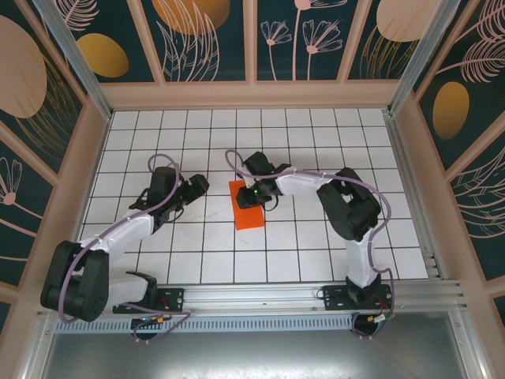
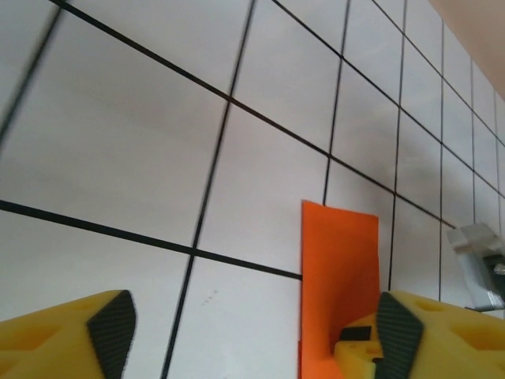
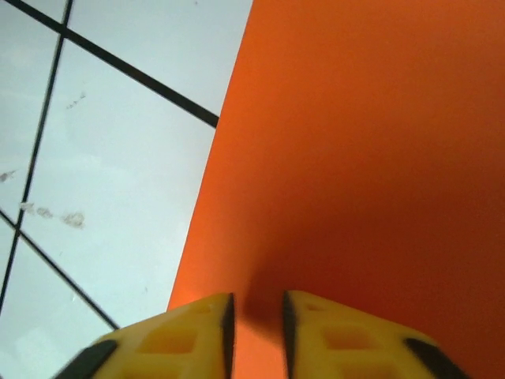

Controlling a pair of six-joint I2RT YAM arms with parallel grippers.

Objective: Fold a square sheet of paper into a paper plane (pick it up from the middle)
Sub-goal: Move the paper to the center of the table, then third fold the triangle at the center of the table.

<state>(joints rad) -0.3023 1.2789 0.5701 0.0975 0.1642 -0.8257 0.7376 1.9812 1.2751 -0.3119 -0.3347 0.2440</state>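
The square sheet of paper (image 1: 251, 218) lies on the white grid table as a narrow bright orange-red rectangle, apparently folded in half. My right gripper (image 1: 255, 195) is right over its far half. In the right wrist view its yellow fingertips (image 3: 256, 306) stand a narrow gap apart just above the paper (image 3: 355, 158), with nothing between them. My left gripper (image 1: 197, 186) is about one tile left of the sheet. Its jaws (image 2: 256, 328) are spread wide, and the paper's (image 2: 339, 268) near end sits just inside the right finger (image 2: 398, 332).
White tiled table (image 1: 316, 237) with black grid lines, walled by patterned panels at the back and sides. A metal rail (image 1: 268, 296) carries both arm bases at the near edge. A grey metal part (image 2: 480, 257) shows past the paper in the left wrist view.
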